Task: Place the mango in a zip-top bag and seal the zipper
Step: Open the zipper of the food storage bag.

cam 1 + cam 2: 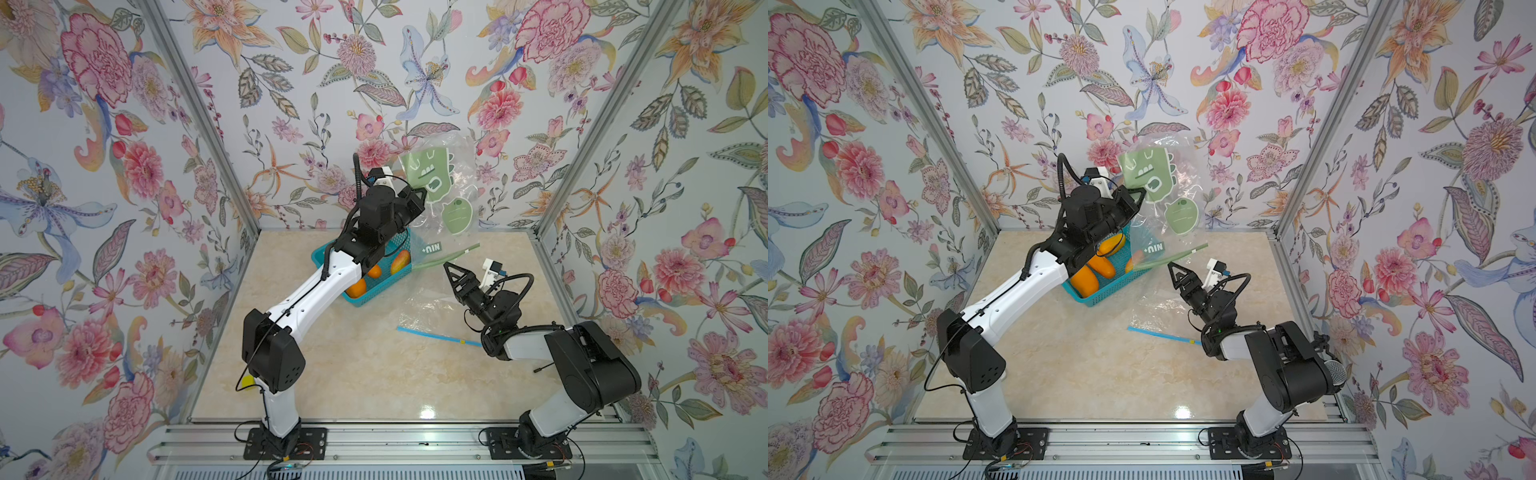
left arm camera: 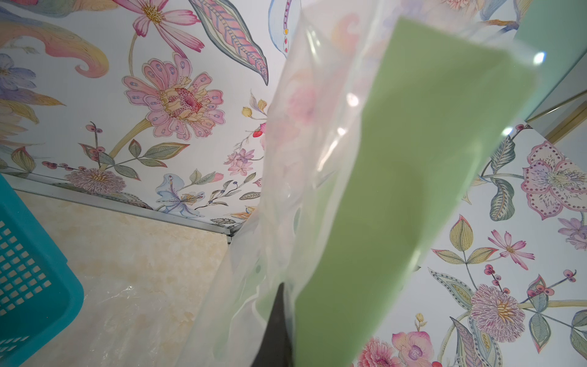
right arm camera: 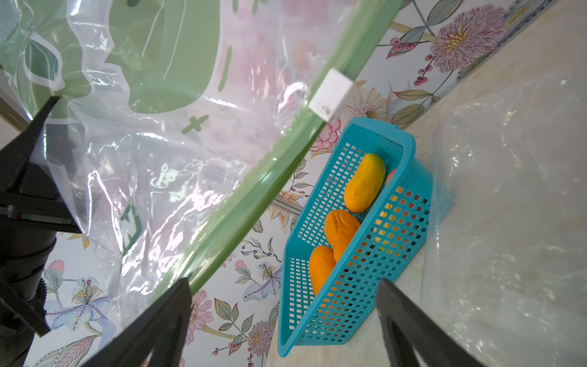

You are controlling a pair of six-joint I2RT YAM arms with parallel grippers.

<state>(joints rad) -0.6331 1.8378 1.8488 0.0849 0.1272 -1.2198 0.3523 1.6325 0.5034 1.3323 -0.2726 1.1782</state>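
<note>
Nearest the robot, a spare clear bag [image 1: 430,311] with a blue zipper [image 1: 436,336] lay flat on the bench [image 1: 365,374], right beside the right arm and out of play. Just past it, the right claw [image 1: 457,270] hung low with its jaws spread wide and nothing between them. Its tips were aimed away and up at the green zipper strip [image 1: 449,255] of the zip-top bag [image 1: 440,178], and that was the relation that mattered. The strip ran slantwise across the claw's front, with its white slider [image 3: 330,95] out toward the end on the robot's right. In the right wrist view one fingertip [image 3: 181,289] sat just beside the strip's edge. Whether it touched I could not tell, nor whether the mouth was zipped. Off to that claw's left and a touch farther back, the teal basket [image 1: 1113,286] stood on the bench under the left forearm [image 1: 324,282]. The mangoes [image 3: 365,184] lay lengthwise along it, and one mango [image 1: 400,262] sat at the end closest to the right claw. So no fruit was in the bag yet. Farther back and higher, the left claw [image 1: 420,194] was pinched tight on the bag's side, dangling it mouth-down before the floral wall [image 1: 374,62]. With the left arm busy as the hanger, the right arm looked the free one, and the strip was plainly nearer to it than the fruit.
</note>
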